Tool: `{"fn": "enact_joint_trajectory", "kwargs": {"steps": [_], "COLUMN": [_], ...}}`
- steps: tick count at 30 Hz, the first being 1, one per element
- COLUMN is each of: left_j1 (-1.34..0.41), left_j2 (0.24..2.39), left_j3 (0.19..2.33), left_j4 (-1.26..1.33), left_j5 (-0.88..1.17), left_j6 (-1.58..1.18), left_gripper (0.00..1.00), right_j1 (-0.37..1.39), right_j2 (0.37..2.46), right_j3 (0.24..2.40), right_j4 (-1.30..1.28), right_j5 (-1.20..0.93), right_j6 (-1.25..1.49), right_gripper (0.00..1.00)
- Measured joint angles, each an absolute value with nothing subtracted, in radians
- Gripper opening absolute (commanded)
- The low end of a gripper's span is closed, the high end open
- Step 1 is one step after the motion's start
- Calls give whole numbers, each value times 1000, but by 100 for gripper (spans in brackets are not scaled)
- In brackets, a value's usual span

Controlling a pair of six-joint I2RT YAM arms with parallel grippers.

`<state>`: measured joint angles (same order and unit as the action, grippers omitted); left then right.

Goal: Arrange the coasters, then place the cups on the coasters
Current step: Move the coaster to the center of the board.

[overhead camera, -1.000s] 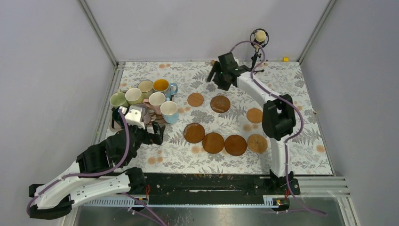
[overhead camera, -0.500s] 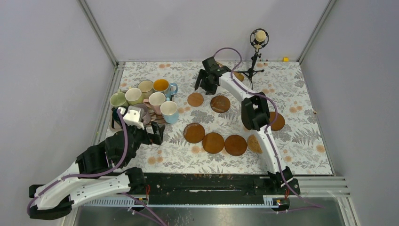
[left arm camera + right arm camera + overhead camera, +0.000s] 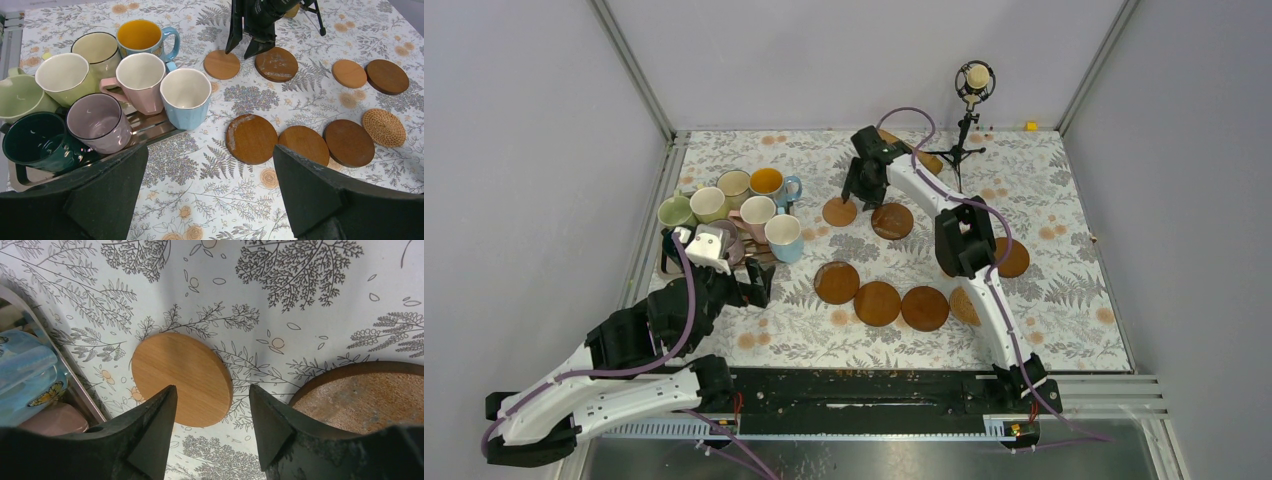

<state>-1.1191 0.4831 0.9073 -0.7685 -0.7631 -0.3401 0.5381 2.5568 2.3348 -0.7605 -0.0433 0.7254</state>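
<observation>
Several cups stand bunched on a metal tray at the left: light green (image 3: 20, 97), cream (image 3: 62, 75), beige (image 3: 95, 47), blue with yellow inside (image 3: 140, 35), pink (image 3: 140, 75), light blue (image 3: 185, 92), mauve (image 3: 97, 120), dark green (image 3: 35, 142). Coasters lie spread over the cloth: a small tan coaster (image 3: 840, 211), a dark one (image 3: 892, 221) beside it, and a row of brown ones (image 3: 877, 303) nearer me. My right gripper (image 3: 860, 192) hangs open low over the tan coaster's (image 3: 180, 375) right edge, nothing between its fingers. My left gripper (image 3: 210, 155) stands wide open and empty in front of the tray.
The tray (image 3: 150, 131) sits along the table's left edge. A woven round mat (image 3: 384, 127) ends the near row of coasters. A microphone on a small tripod (image 3: 972, 82) stands at the back, just behind the right arm. Metal frame posts bound the table.
The right arm has swung left from the back centre and dropped over the tan coaster, its jaws narrowing somewhat. The left arm has not moved.
</observation>
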Motion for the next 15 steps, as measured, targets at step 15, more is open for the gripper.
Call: {"fn": "enact_joint_trajectory", "kwargs": {"steps": [15], "left_j1": [-1119], "left_j2": [486], "left_j3": [907], "left_j4": [-768], "left_j5": [-763], "left_j6": [-339], "left_gripper": [98], "right_j1": [578], "right_j2": [2575], "right_j3": [2354], "right_j4": [-879], "right_j5": [26], "right_j6": [716], "right_gripper": [32]}}
